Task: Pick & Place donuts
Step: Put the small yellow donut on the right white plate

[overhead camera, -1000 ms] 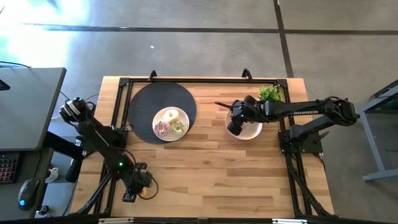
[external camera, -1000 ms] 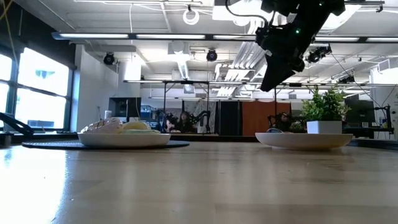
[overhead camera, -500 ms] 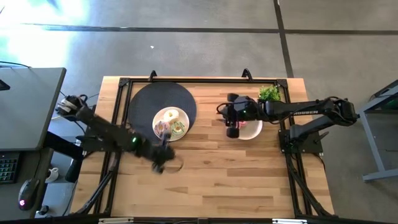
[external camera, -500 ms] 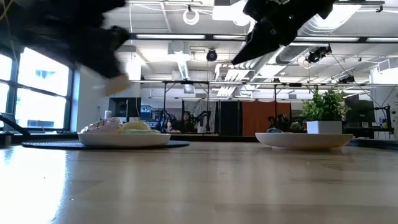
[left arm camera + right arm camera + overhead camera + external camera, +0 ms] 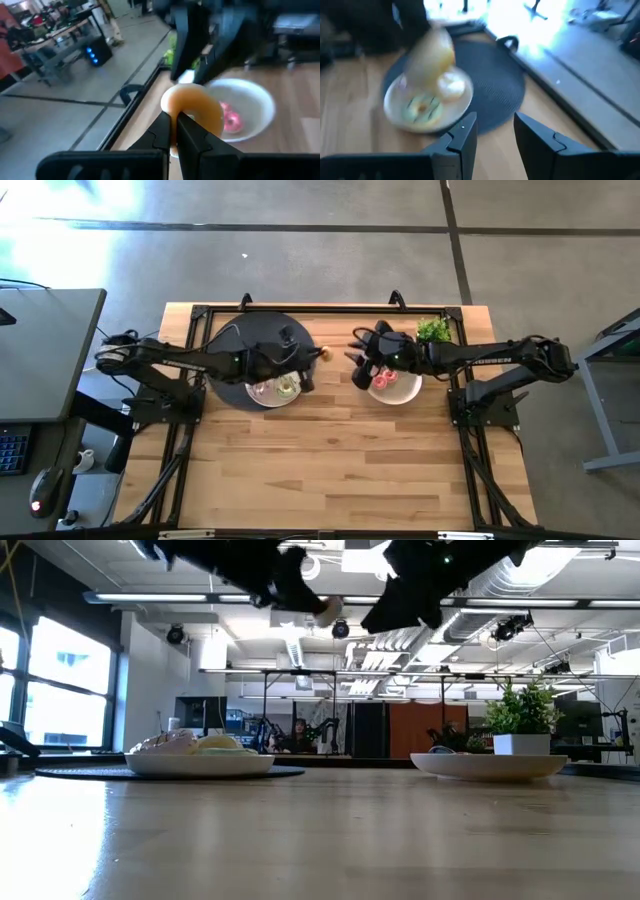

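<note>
My left gripper reaches across the dark mat and is shut on a cream-yellow donut, held in the air between the two plates. The left plate carries a pink-white donut and a green-white donut; the right wrist view shows a cream one there too. Two pink donuts lie on the right white plate. My right gripper hovers open at that plate's left rim, just beyond the held donut. My left gripper pinches the cream-yellow donut by the near side of its ring between its two fingers. The fingers come about level from the table's left. The donut is lifted clear, high above the wood, standing up beyond the fingertips.
A round dark mat lies under the left plate. A green plant in a white pot stands at the far right corner behind the right plate. The two grippers are close together over the table's far middle. The near half of the table is bare wood.
My left arm has swung fast from the table's near left corner up and across to the far middle, carrying the donut, and now sits beside the right gripper. My right gripper has shifted from over the white plate toward the table's left, to the plate's left rim.
</note>
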`<control>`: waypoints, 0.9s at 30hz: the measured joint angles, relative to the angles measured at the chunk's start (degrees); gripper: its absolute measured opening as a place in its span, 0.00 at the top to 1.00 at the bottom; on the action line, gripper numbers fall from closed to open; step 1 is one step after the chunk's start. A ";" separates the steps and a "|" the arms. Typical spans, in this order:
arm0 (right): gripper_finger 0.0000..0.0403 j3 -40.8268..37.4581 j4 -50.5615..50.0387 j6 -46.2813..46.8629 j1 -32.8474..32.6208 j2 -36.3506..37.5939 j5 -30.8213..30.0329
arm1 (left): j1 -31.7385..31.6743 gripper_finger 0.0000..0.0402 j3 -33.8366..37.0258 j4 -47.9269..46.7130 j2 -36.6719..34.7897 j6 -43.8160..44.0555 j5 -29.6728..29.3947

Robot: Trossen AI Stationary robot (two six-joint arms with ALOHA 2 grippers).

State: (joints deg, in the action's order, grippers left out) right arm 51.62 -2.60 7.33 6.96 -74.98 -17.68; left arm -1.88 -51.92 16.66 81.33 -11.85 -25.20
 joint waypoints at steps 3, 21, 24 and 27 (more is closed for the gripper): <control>0.69 0.00 3.88 0.22 0.04 0.00 -1.30 | -1.21 0.98 0.32 1.25 2.99 -0.40 -2.62; 0.69 0.02 8.40 1.42 1.02 -5.41 -1.01 | -2.24 0.98 0.24 17.01 10.90 -6.27 -8.45; 0.69 0.00 9.75 1.25 1.94 -5.84 -0.87 | -2.26 0.98 0.22 17.06 10.87 -7.35 -8.57; 0.69 0.00 11.82 1.21 2.91 -5.81 -0.08 | -2.28 0.98 0.22 17.30 10.87 -7.53 -8.68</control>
State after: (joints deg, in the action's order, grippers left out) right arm 51.62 9.22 8.54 9.87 -80.79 -17.76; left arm -4.16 -51.70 33.95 92.20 -19.38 -33.87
